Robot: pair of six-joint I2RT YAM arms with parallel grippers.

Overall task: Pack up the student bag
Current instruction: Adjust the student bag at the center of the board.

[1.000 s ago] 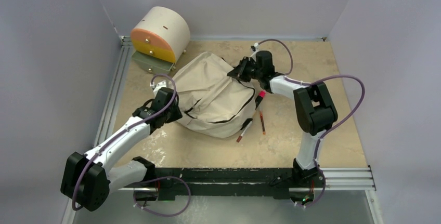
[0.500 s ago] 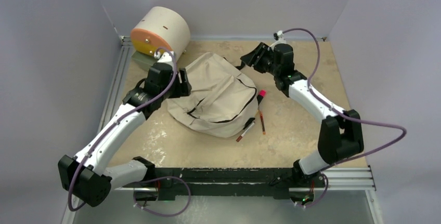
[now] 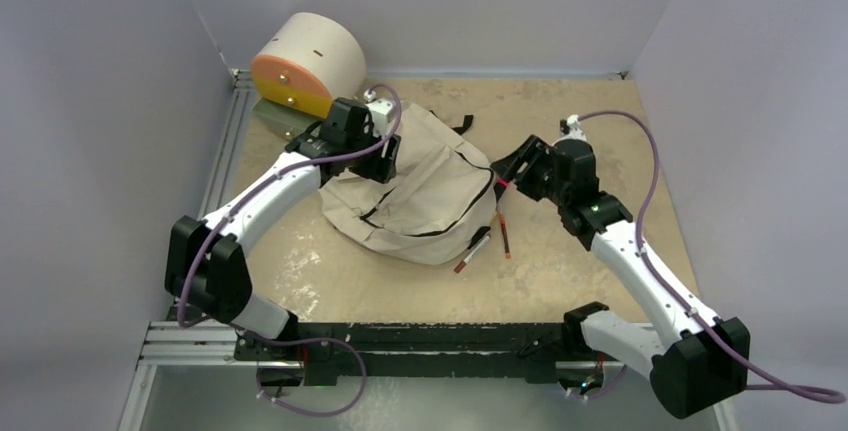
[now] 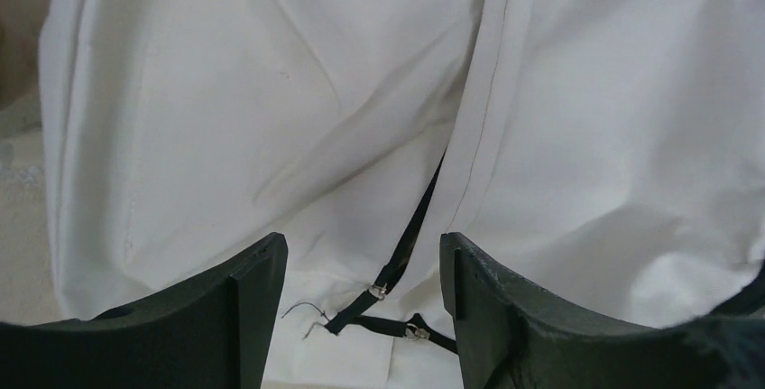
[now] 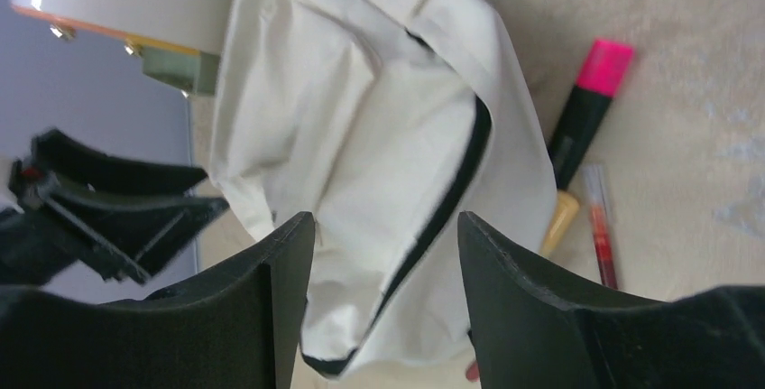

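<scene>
Top external view gives me the student bag [image 3: 420, 191] lying slumped mid-table, just to the near right of the cream-and-orange drawer unit [image 3: 305, 66]. My left gripper [image 4: 361, 249] hangs over the bag's far left part, jaws wide, with only fabric and a black strap [image 4: 406, 236] showing between them. My right gripper [image 5: 386, 226] sits at the bag's right edge, jaws wide and gripping nothing. A pink-capped marker [image 5: 591, 100] and a red pen [image 5: 600, 236] lie beside the bag on the table [image 3: 600, 131].

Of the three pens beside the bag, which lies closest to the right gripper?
The black marker with the pink cap, right by the right gripper. The thin red pen and the white pen with a red-brown end lie farther toward the arm bases.
</scene>
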